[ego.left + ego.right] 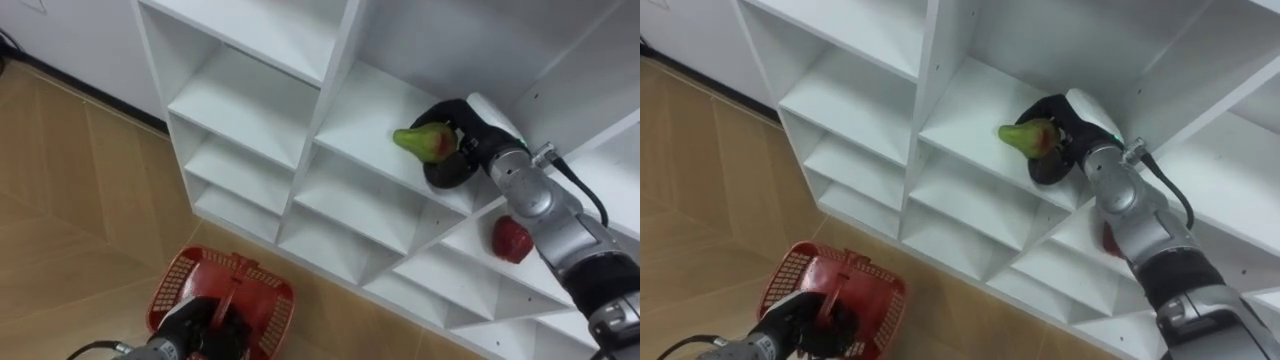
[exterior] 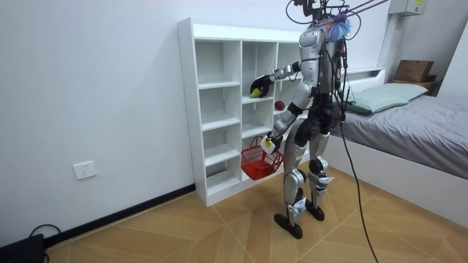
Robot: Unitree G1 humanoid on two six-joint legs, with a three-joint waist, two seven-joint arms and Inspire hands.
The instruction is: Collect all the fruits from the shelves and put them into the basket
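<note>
The right robot hand (image 1: 462,128) is curled round a green pear (image 1: 424,141) on its closet (image 1: 250,105) shelf, not yet dropped into the red basket (image 1: 178,285), whose handle the left robot hand (image 1: 203,326) grips. A red fruit (image 1: 512,240) waits in a lower compartment alongside.

Bed (image 2: 428,126) with pillow (image 2: 385,96); wall socket (image 2: 85,170); wooden floor (image 2: 183,234).

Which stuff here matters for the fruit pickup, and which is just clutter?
Job:
green pear in right hand
red fruit on shelf
red basket in left hand
white shelf unit

Lying about:
bed
pillow
cardboard box
wall socket
</note>
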